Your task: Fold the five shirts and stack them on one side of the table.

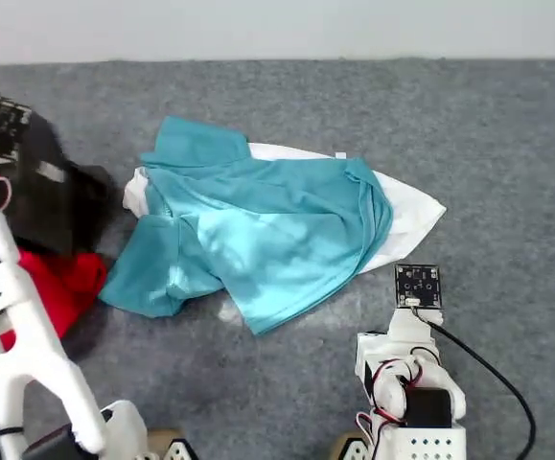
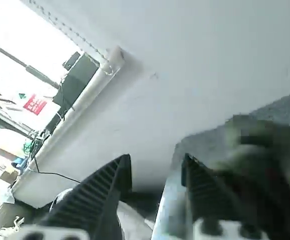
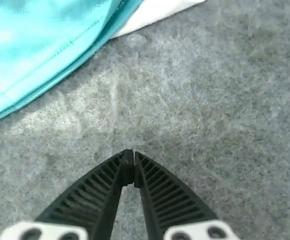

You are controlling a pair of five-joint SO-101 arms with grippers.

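Right pincer (image 3: 133,156) seen closed, tips touching, nothing held, above bare grey table (image 3: 225,100). Teal shirt (image 3: 34,45) spread crumpled just ahead of it, laid over white shirt (image 3: 160,12). Left pincer (image 2: 155,162) seen narrowly parted, tilted up toward wall. Black shirt (image 1: 52,196) bunched beside it; whether it is gripped cannot be told. Red shirt (image 1: 66,283) heaped next to black shirt, under that arm.

White shirt (image 1: 406,216) mostly buried under teal shirt (image 1: 267,230). Red shirt (image 1: 66,283) and black shirt (image 1: 57,196) partly behind left arm (image 1: 13,321). Dark smear (image 2: 255,145) in left wrist view: too blurred to identify.
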